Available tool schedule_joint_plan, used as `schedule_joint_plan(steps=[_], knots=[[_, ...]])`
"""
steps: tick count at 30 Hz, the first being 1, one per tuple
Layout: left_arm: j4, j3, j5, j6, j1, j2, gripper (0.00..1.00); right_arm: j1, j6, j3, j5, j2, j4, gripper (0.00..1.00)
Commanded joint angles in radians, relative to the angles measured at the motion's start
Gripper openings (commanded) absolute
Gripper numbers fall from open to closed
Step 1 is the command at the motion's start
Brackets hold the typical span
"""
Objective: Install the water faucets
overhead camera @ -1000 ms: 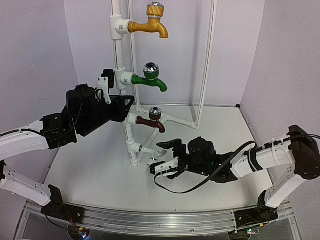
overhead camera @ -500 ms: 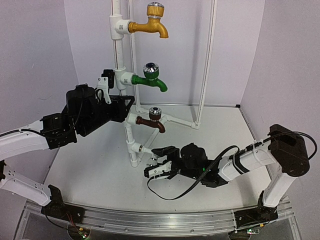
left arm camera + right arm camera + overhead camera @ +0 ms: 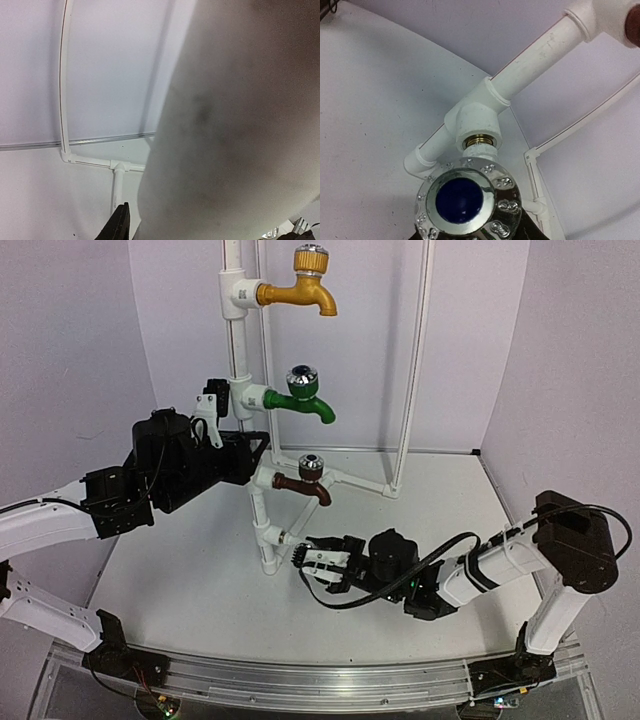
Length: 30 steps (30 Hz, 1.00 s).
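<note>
White plastic pipe stand [image 3: 236,350], three taps seated in its sockets and a fourth at the lowest one.
Yellow faucet [image 3: 300,290], green faucet [image 3: 303,398] and brown faucet [image 3: 303,480] sit top to bottom. The right gripper [image 3: 322,562], arm stretched low, pinches the white faucet [image 3: 468,200], whose stem meets the brass-ringed T-fitting [image 3: 475,120]. The left gripper [image 3: 212,412] is raised beside the pipe; I cannot tell its finger spread.
</note>
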Motion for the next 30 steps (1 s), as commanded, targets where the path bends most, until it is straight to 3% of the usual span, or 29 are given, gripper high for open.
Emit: schedule_joint_plan(steps=[1,9,21,24,27,30], knots=[[-0.151,0.0,0.164,-0.274,-0.028,0.024,0.0,0.005,0.405,-0.026,-0.019,-0.033,0.154,0.36],[-0.151,-0.002,0.167,-0.273,-0.028,0.022,0.0,0.005,0.801,-0.042,-0.061,-0.021,0.289,0.27],[-0.151,-0.008,0.163,-0.269,-0.028,0.013,0.0,-0.014,1.137,-0.027,-0.071,0.005,0.343,0.15],[-0.151,-0.005,0.165,-0.269,-0.028,0.015,0.0,-0.067,1.341,-0.031,-0.135,0.009,0.343,0.09],[-0.151,0.001,0.17,-0.268,-0.027,0.018,0.0,-0.147,1.64,-0.029,-0.265,0.025,0.345,0.01],[-0.151,0.006,0.172,-0.265,-0.028,0.021,0.0,-0.222,1.952,-0.015,-0.382,0.045,0.362,0.0]])
